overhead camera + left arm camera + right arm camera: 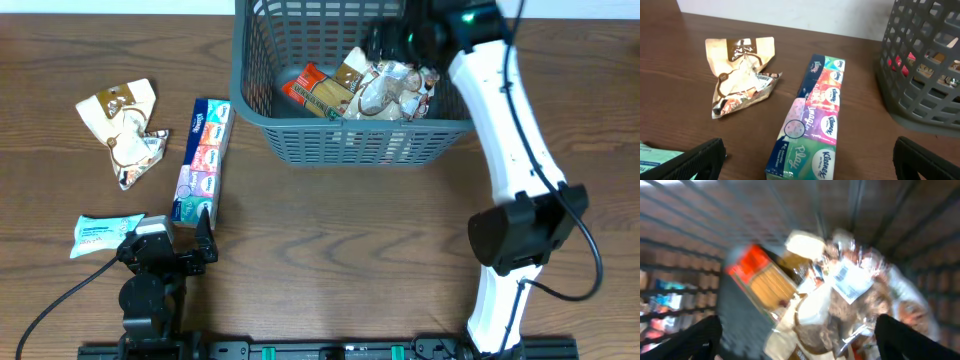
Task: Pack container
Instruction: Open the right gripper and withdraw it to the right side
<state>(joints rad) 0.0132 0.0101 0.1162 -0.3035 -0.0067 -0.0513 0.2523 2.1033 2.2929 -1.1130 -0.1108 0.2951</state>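
The dark grey-blue lattice basket (pixel 350 140) stands at the back centre and holds several snack packets, among them a red-orange one (pixel 318 88) and crumpled brown-white ones (pixel 395 90). My right gripper (pixel 395 40) hovers open and empty above the packets (pixel 830 305) inside the basket. My left gripper (pixel 170 245) is open and empty at the front left, just short of the near end of a long Kleenex tissue pack (pixel 812 120), which lies flat left of the basket (pixel 925 65).
A crumpled brown-white packet (pixel 125 125) lies at the far left; it also shows in the left wrist view (pixel 740 70). A pale blue-green packet (pixel 105 233) lies by the left gripper. Black cables run along the front edge.
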